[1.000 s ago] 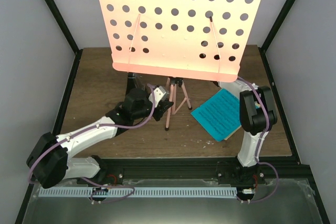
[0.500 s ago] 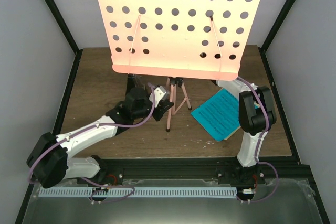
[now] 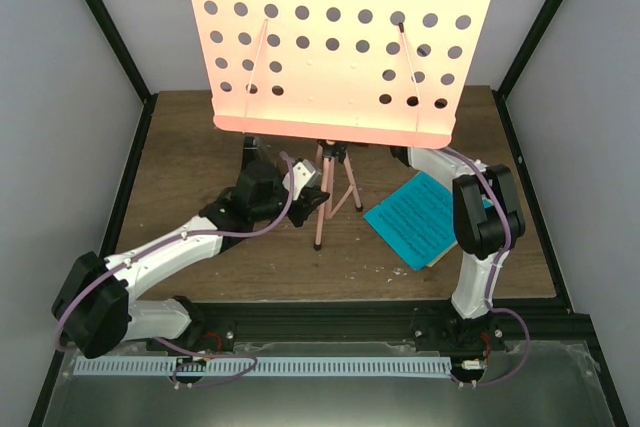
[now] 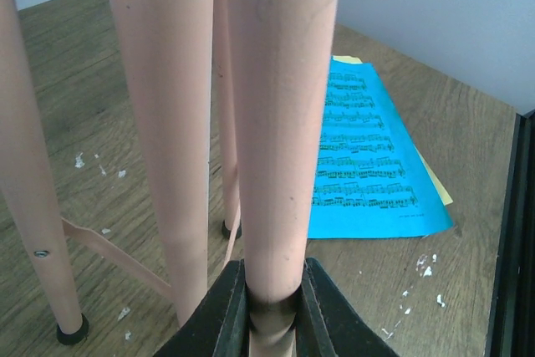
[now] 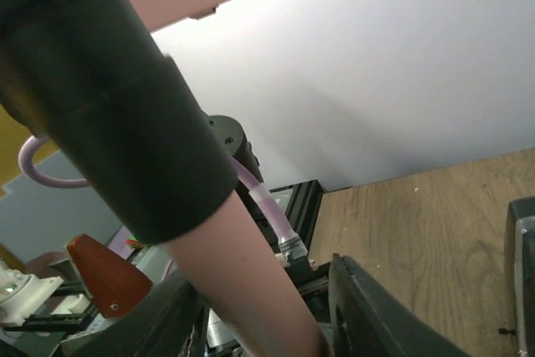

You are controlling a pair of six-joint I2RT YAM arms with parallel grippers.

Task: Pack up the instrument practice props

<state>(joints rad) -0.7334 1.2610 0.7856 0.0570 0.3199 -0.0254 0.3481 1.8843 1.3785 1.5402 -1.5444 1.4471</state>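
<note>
The salmon-pink music stand [image 3: 340,42] stands mid-table, and its perforated desk fills the upper part of the top view. My left gripper [image 3: 318,197] is shut on one thin tripod leg [image 4: 280,123], well above the table. My right gripper [image 5: 267,332] is hidden under the desk in the top view. In its wrist view its fingers [image 5: 372,311] sit around the stand's pink post [image 5: 242,273] below a black collar. Blue sheet music [image 3: 412,217] lies on a yellow page [image 3: 443,255] at the right and also shows in the left wrist view [image 4: 368,165]. The metronome is out of view.
The black frame rail [image 3: 350,307] runs along the near edge, and black uprights stand at the back corners. The stand's other legs [image 4: 163,123] crowd the left gripper. White flecks dot the wooden table [image 3: 190,167]. A red-brown object [image 5: 104,282] sits beyond the table edge.
The stand's desk has shifted slightly up and away. The left gripper has not moved, still holding the leg. The sheets have not moved.
</note>
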